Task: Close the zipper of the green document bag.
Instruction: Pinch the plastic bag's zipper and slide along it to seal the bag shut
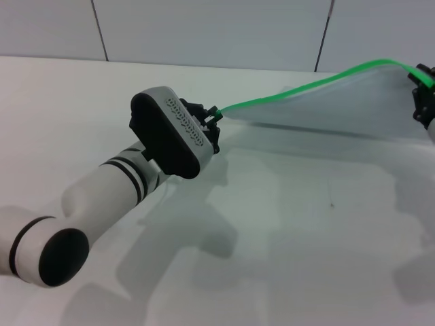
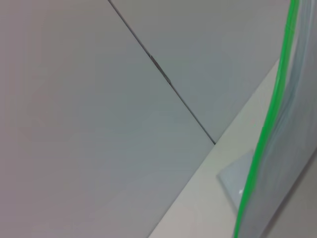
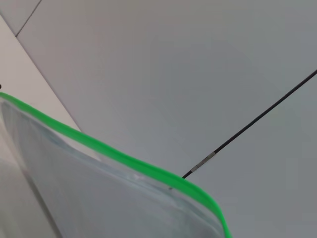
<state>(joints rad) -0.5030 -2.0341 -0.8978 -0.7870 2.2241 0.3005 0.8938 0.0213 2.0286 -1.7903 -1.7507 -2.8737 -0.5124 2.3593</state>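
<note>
You have the green document bag (image 1: 340,102) lifted above the table (image 1: 285,224), left gripper (image 1: 213,122) clamped on the zipper (image 1: 299,87) at its near end, right gripper (image 1: 423,92) pinching the far corner; closure progress can't be told.

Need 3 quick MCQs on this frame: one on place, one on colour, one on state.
1. Where is the left gripper?
A. at one end of the zipper
B. resting flat on the table
C. at the wall

2. What colour is the zipper strip?
A. red
B. bright green
C. black

3. How is the document bag placed?
A. flat on the table
B. rolled up
C. held up between the left gripper and the right gripper

Key: 1 A, the green strip ends at its fingers. 2 B, green in all views. 3 C, the bag hangs above its shadow on the table.
</note>
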